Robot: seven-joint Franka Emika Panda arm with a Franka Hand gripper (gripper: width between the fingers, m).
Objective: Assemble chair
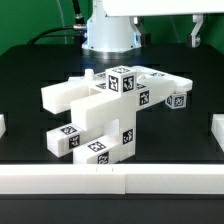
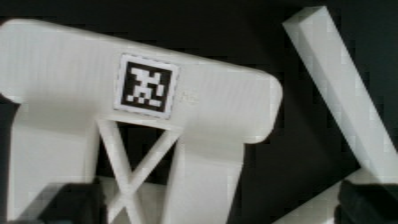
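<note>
Partly joined chair [image 1: 108,108] mid-table, seen from outside and from the wrist.

White tagged blocks piled as one blocky cluster at table centre, near the low white rail [image 1: 110,180] along the near edge; in the wrist view, a tagged panel [image 2: 151,95] with crossed struts close below the camera. Gripper in sight in both views; jaws open and holding nothing. Likely hazard: a descent onto the loosely stacked cluster, nudging parts askew or unseating a joint.

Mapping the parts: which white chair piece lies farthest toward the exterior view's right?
The small tagged block at the end of the pile. Every other piece lies further toward that view's left.
</note>
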